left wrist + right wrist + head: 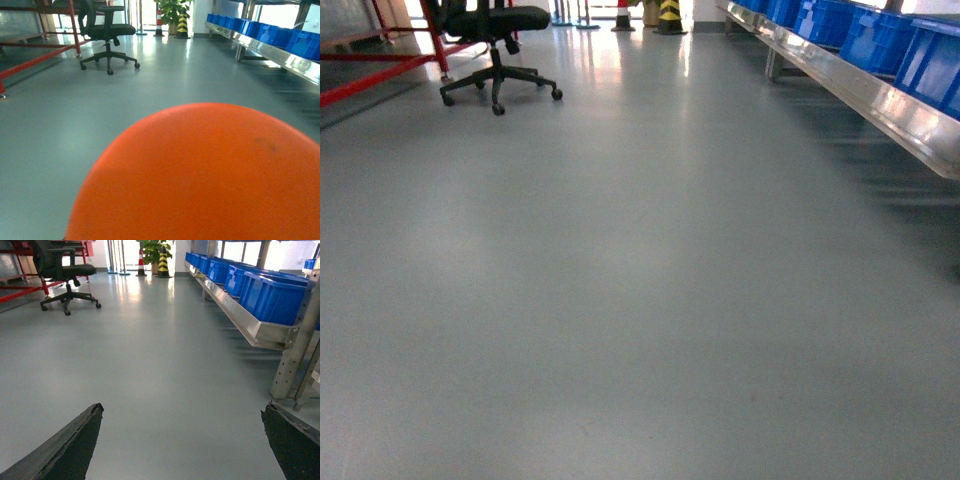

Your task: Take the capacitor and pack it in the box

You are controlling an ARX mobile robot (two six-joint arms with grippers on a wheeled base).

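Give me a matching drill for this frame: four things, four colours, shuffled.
Things:
1. office chair
2. bins on the shelf
3. round object filling the left wrist view
4. floor

Colours:
A. grey
B. orange
C. black
D. blue

Pairs: 1-C, 2-D, 3-B, 4-A

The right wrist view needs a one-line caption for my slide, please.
Open right gripper above bare grey floor, blue bins racked right, office chair far left.
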